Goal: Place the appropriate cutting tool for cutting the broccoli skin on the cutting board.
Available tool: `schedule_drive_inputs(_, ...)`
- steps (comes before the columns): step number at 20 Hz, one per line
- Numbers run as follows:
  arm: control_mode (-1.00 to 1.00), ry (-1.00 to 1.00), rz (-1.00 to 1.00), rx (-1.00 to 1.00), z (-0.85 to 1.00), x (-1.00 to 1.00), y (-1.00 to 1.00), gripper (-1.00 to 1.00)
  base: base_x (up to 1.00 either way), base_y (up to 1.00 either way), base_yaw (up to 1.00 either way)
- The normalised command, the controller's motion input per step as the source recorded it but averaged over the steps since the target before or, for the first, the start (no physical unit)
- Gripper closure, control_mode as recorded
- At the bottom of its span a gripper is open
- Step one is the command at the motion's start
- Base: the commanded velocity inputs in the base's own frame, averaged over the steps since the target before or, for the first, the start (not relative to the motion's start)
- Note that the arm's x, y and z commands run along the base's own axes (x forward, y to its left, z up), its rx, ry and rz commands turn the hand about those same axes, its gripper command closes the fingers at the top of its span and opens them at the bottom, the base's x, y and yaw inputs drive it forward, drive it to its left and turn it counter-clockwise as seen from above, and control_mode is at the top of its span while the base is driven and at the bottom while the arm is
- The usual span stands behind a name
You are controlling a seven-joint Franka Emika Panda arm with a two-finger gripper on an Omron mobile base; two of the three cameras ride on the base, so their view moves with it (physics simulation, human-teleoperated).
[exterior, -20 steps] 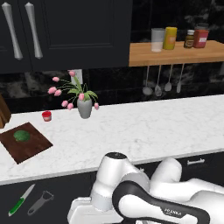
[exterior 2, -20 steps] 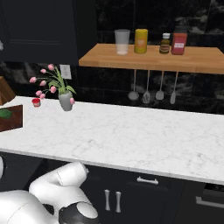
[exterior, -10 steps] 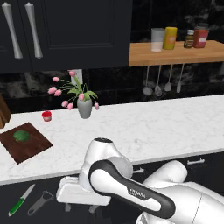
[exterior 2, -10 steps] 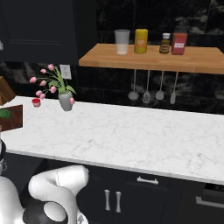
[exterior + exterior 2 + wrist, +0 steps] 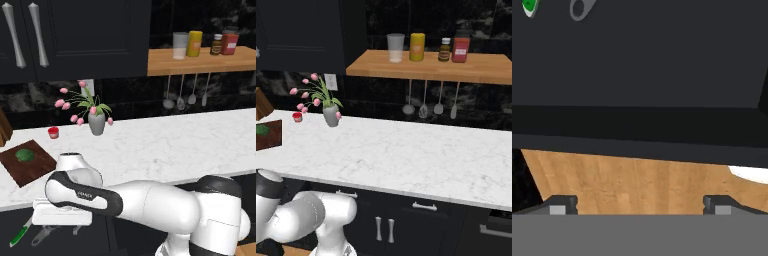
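Observation:
The cutting tool [image 5: 19, 236], the grey peeler beside a green-handled knife, lies low at the left on a dark surface below the counter edge. Its looped end [image 5: 529, 6] sits at the top left of the hand view. My gripper [image 5: 59, 225] hangs open short of it, with nothing between its fingertips [image 5: 562, 204]. The broccoli [image 5: 25, 155] rests on the reddish-brown cutting board [image 5: 35, 170] at the counter's left end. From the right base view the board [image 5: 271, 137] is at the left edge, with the broccoli [image 5: 261, 130] on it.
A red cup [image 5: 53, 132] and a grey vase of pink tulips [image 5: 96, 124] stand behind the board. A wooden shelf [image 5: 200, 61] holds jars, with utensils [image 5: 185, 97] hanging under it. The peeler's loop [image 5: 579, 7] lies next to the knife. Dark cabinet fronts run below the counter.
The arm has swung left and forward, bringing the hand nearer the knife and the peeler. The jaws have stayed open.

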Motion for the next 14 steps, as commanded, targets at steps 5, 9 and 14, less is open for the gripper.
schedule_drive_inputs(5, -1.0, 0.02, 0.0, -0.07, -0.43, 0.23, 0.71, -1.0, 0.0, 0.0, 0.0)
schedule_drive_inputs(9, -1.0, -0.01, -0.03, -0.02, -0.32, 0.19, 0.47, -1.0, 0.0, 0.0, 0.0)
schedule_drive_inputs(14, -1.0, 0.0, -0.14, -0.01, -0.32, 0.16, 0.06, -1.0, 0.0, 0.0, 0.0)
